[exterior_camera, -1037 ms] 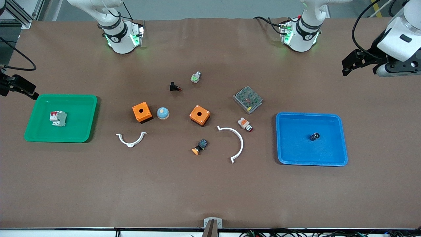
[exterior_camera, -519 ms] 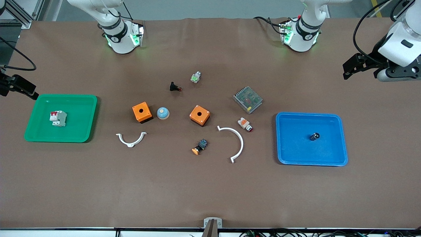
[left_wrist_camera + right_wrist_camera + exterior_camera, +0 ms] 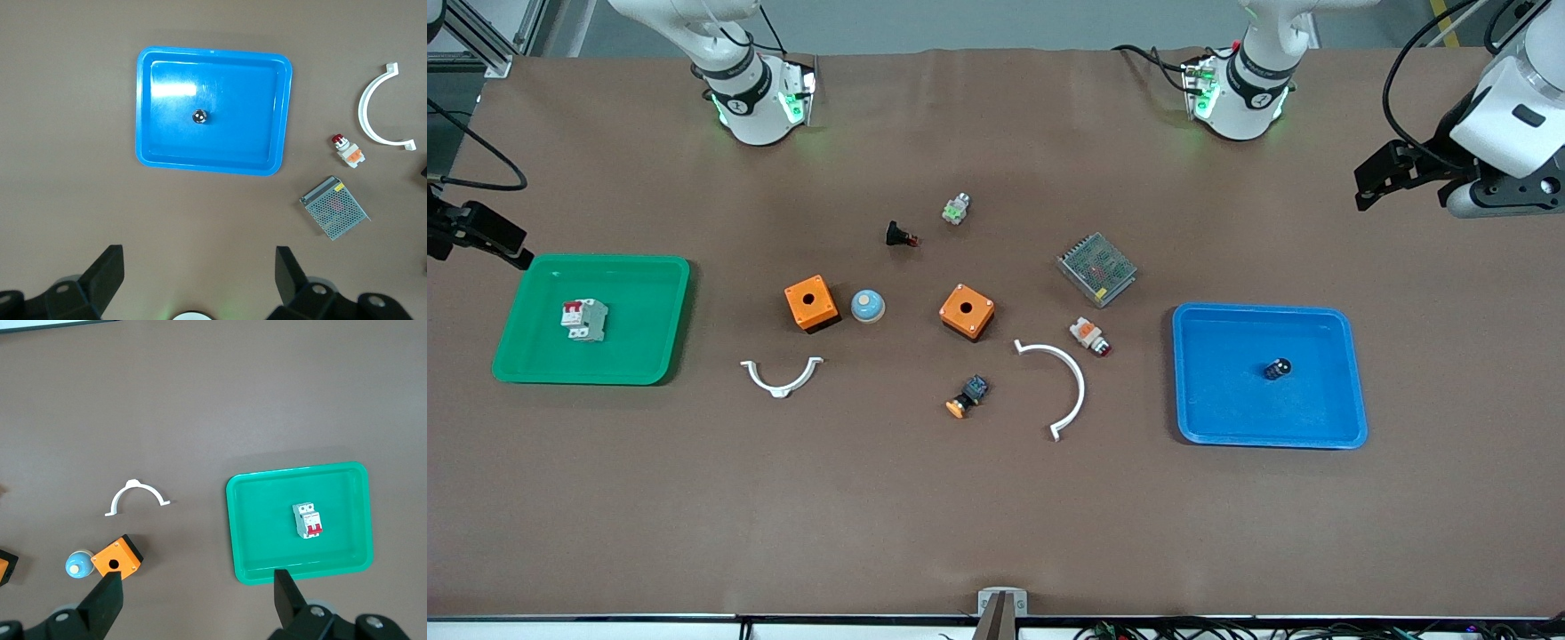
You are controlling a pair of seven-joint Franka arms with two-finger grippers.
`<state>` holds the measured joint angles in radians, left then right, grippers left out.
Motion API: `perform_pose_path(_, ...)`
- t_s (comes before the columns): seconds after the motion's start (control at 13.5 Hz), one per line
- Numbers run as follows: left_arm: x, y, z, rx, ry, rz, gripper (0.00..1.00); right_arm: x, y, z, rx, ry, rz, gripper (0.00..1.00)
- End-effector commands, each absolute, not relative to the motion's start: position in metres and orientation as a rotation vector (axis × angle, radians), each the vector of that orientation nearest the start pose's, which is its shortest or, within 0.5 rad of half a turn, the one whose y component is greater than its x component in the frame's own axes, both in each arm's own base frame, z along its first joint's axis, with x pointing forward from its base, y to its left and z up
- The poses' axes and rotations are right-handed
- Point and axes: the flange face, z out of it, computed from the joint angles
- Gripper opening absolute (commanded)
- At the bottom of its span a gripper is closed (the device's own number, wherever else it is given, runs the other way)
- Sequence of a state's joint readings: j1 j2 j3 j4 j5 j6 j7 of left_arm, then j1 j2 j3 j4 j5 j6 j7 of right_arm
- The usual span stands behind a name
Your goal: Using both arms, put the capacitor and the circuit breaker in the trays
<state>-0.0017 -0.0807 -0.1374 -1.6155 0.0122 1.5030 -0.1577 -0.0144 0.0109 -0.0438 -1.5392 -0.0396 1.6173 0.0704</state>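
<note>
Front view: You are looking at a brown desk (image 3: 996,516) with a green tray (image 3: 658,356) toward the right arm's end and a blue tray (image 3: 1209,418) toward the left arm's end. The breaker (image 3: 584,319) is lying in the green tray; the capacitor (image 3: 1277,368) is lying in the blue tray. Judging by this, both placements are looking complete, and nothing of the task appears left except parking the arms. The left gripper (image 3: 1378,173) is hanging in the air over the desk edge at the left arm's end, well apart from the blue tray. The right gripper (image 3: 480,233) is showing only in part at the other edge, beside the green tray's corner. Two orange boxes (image 3: 811,303), two white clips (image 3: 782,377), a meshed module (image 3: 1096,268) and several buttons are sitting between the trays, untouched.

Left wrist view: You are seeing the left gripper's (image 3: 197,283) fingers (image 3: 100,280) standing spread wide, holding nothing. The capacitor (image 3: 200,117) is standing on end near the middle of the blue tray (image 3: 150,150).

Right wrist view: You are seeing the right gripper's (image 3: 197,603) fingers (image 3: 103,603) spread wide and holding nothing too. The breaker (image 3: 307,520) is lying flat inside the green tray (image 3: 250,560), clear of its walls.
</note>
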Motion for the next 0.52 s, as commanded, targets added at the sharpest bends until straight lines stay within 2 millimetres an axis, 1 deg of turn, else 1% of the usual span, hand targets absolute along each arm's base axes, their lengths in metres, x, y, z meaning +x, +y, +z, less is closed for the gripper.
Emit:
perform_pose_path(0.0, 0.5164, -0.0722, 0.6468, -3.11, -0.01, 0.062, 1.0, 0.5649, -0.0339, 0.6426, -3.17, 0.202, -0.113, 1.0)
perform_pose_path(0.44, 0.5154, -0.0713, 0.6478, -3.109, -0.015, 0.066, 1.0, 0.5655, -0.0322, 0.6417, -3.171, 0.197, -0.11, 1.0)
